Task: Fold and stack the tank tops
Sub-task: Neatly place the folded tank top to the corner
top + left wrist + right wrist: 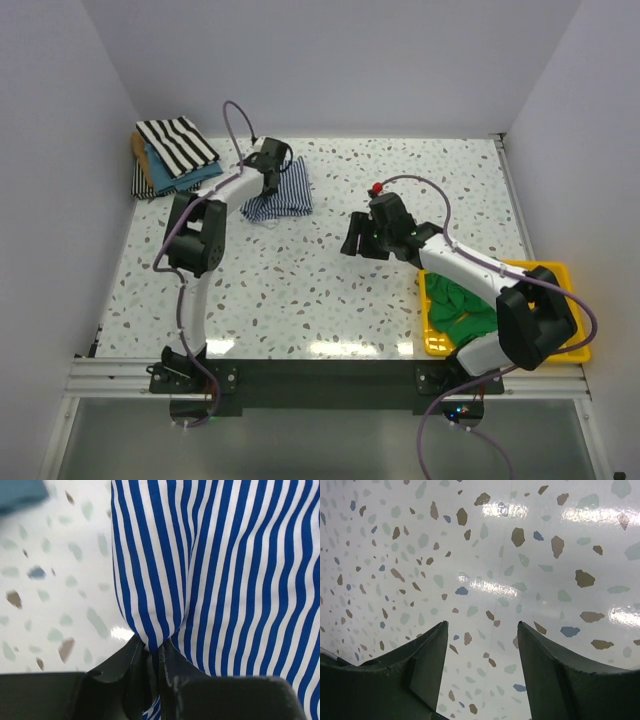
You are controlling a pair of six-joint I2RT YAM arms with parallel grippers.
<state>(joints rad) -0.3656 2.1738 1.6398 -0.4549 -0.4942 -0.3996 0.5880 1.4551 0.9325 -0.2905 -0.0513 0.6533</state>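
No writing, label, brand mark or number can be read in any of the three views. The dark arm housings are small in the overhead view and seem to be unmarked, though any fine print there would be too small to tell.

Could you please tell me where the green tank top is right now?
In the top view, the green tank top lies bunched in the yellow tray at the table's near right, partly hidden by the right arm.
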